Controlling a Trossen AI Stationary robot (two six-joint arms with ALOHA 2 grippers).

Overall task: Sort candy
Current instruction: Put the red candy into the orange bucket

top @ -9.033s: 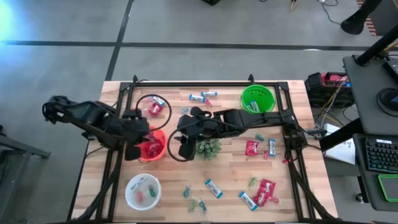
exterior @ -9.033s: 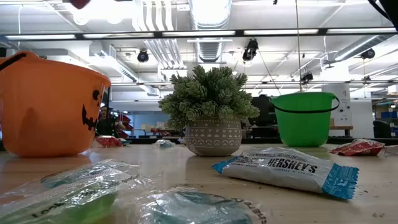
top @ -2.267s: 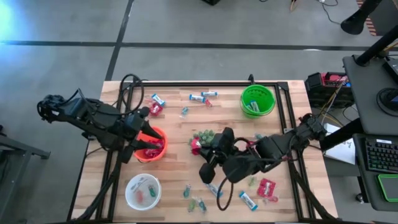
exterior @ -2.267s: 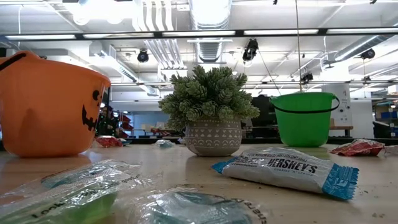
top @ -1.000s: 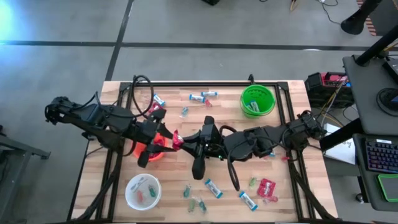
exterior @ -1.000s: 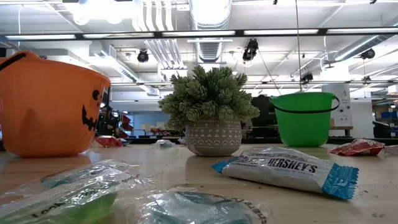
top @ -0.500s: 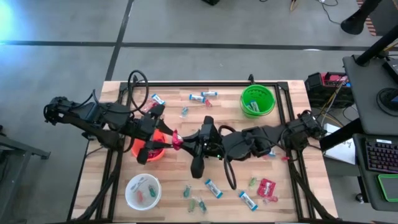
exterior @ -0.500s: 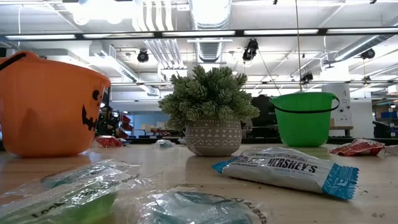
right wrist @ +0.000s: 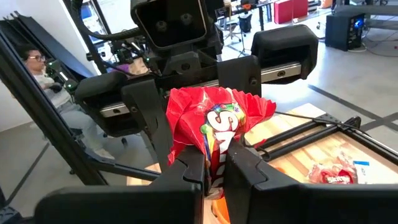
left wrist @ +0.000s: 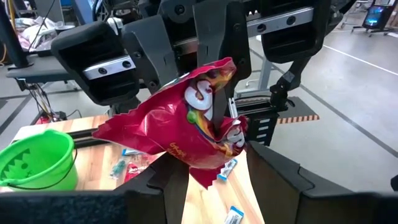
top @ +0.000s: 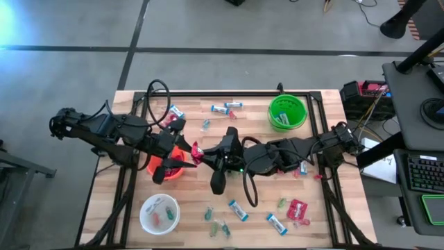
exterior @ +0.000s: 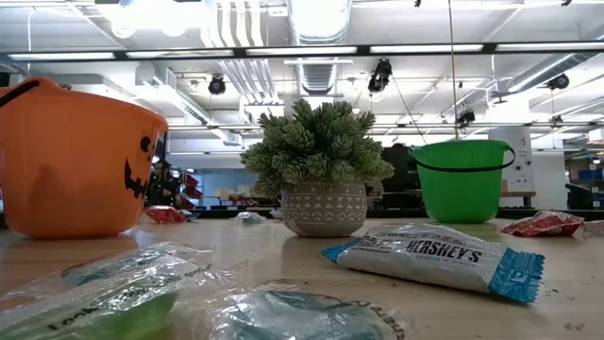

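The right claw (right wrist: 214, 163) is pressed together on a red candy packet (right wrist: 214, 121), held aloft above the orange bowl (top: 168, 164) toward the table's left edge. The left claw (left wrist: 211, 168) stands spread around that packet. Expect light, crinkly, slippery film; grip a flat margin. The wrist and high views show this; the low view shows neither claw.

Left arm reaching in from frame left, left gripper (top: 182, 147) jaws parted, right arm stretched across from frame right, right gripper (top: 196, 153) jaws pinched shut, both meeting mid-frame
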